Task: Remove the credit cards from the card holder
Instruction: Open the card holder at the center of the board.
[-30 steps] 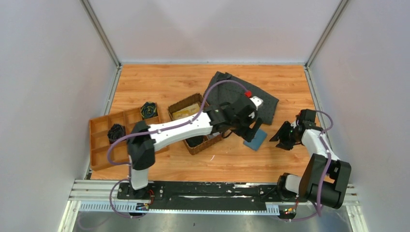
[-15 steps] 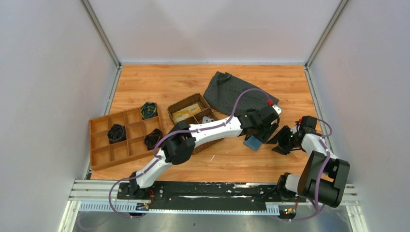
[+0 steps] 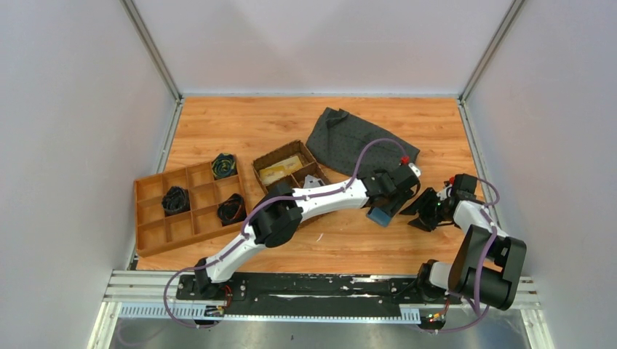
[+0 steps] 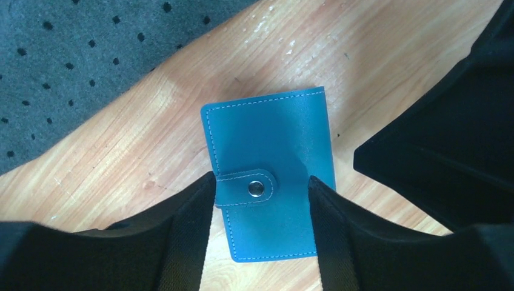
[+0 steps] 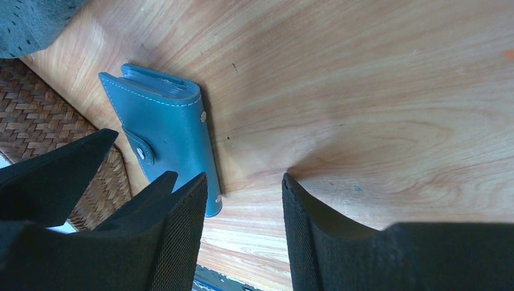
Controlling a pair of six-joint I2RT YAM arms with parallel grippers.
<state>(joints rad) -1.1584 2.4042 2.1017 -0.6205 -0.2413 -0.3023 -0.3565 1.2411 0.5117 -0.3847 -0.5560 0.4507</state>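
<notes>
The blue card holder (image 3: 380,216) lies flat on the wooden table, folded shut with its snap tab fastened. In the left wrist view the card holder (image 4: 270,139) sits between my left gripper's (image 4: 260,182) open jaws, one finger at each long edge. My left gripper (image 3: 393,200) hangs right over it in the top view. My right gripper (image 3: 426,211) is open and empty just right of the holder. In the right wrist view the card holder (image 5: 163,127) lies left of the right gripper (image 5: 242,182), whose jaws span bare wood. No credit cards show; the holder is closed.
A dark grey dotted cloth (image 3: 360,142) lies behind the holder. A brown woven basket (image 3: 291,171) stands just left of it. An orange divided tray (image 3: 185,211) with dark coiled items sits at the far left. Walls close in three sides.
My left arm has come down over the holder. My right gripper has barely moved. The holder has barely moved.
</notes>
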